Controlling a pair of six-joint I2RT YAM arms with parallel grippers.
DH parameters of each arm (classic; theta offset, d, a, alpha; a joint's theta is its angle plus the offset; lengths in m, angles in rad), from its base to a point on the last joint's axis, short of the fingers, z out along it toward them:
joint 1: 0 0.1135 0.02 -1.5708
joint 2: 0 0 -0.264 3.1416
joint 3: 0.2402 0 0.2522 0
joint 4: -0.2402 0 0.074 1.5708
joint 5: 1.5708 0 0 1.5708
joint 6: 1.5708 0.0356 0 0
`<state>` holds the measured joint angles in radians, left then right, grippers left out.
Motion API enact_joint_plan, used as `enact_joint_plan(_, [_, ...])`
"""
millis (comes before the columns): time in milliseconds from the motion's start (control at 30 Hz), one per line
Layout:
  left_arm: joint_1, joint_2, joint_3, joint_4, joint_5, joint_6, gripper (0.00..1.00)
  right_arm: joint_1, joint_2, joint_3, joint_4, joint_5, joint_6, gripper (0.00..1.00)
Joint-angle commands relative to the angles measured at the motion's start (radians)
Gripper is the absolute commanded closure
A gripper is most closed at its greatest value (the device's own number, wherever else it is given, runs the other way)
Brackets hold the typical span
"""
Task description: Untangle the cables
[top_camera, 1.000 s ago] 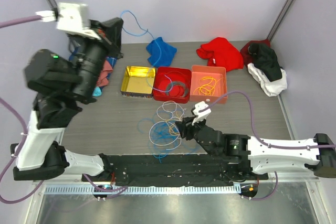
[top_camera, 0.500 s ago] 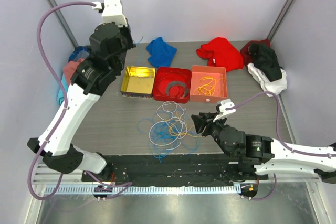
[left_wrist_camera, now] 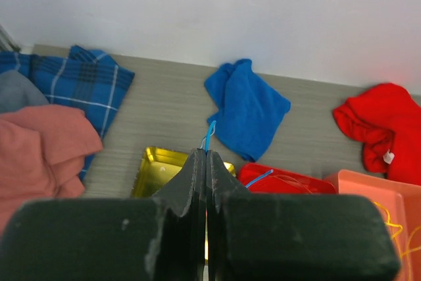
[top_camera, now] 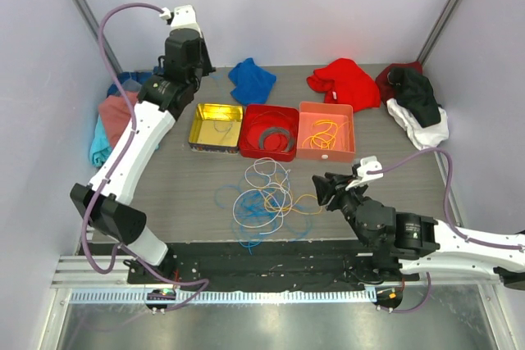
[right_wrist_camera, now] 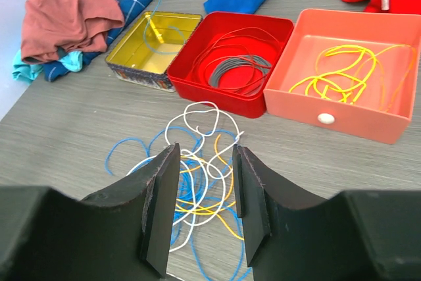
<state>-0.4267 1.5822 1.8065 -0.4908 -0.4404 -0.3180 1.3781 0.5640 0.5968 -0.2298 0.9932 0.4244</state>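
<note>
Over the last second the left arm has swung from close under the overhead camera out to a long reach over the far-left of the table [top_camera: 180, 176]. The right arm has drawn back rightward off the tangle.

The enclosure walls are plain pale lilac. The table is grey wood-grain, with crumpled fabrics along its far edge, among them a blue cloth [top_camera: 251, 79] and a red cloth [top_camera: 344, 79]. 3 boxes stand in a touching row mid-table: a yellow tin [top_camera: 216, 127], a red box [top_camera: 268, 112] holding a grey ring [top_camera: 276, 138], and an orange box [top_camera: 348, 130] holding a yellow cable [top_camera: 324, 132].

The heap of cables [top_camera: 262, 201] lies on bare table on the near side of the red box. Its blue, white, yellow and orange loops overlap in a roughly round patch with no clear long axis, though 1 orange strand [top_camera: 302, 201] trails out to the right.

The right end effector [top_camera: 324, 188] is by far the nearer. The heap sits just to its left from overhead, and ahead and below in its wrist view. Its jaws stand about half apart with nothing between them, so the next pick likely falls to this arm, reaching forward along that strand.

The left end effector [left_wrist_camera: 206, 153] is pressed closed on a blue cable [left_wrist_camera: 209, 135], which hangs toward the yellow tin, well apart from the heap.
</note>
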Motion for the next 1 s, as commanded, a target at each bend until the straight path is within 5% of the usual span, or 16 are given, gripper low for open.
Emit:
enact_joint_plan(0, [-0.001, -0.022, -0.001, 0.064, 0.052, -0.039, 1.00, -0.001, -0.015, -0.006, 0.006, 0.070, -0.019, 0.54])
enact_joint_plan(500, [0.062, 0.048, -0.317, 0.104, 0.051, -0.118, 1.00, -0.001, -0.044, -0.040, -0.003, 0.081, -0.013, 0.54])
enact_joint_plan(867, [0.112, 0.200, -0.345, 0.103, 0.088, -0.156, 1.00, -0.001, -0.046, -0.035, -0.043, 0.084, 0.010, 0.53])
enact_joint_plan(933, [0.112, 0.202, -0.346, 0.093, 0.101, -0.159, 0.95, -0.001, -0.046, -0.034, -0.045, 0.090, 0.010, 0.53])
enact_joint_plan(967, [0.112, 0.190, -0.349, 0.097, 0.115, -0.161, 0.76, -0.001, -0.044, -0.035, -0.046, 0.091, 0.008, 0.53])
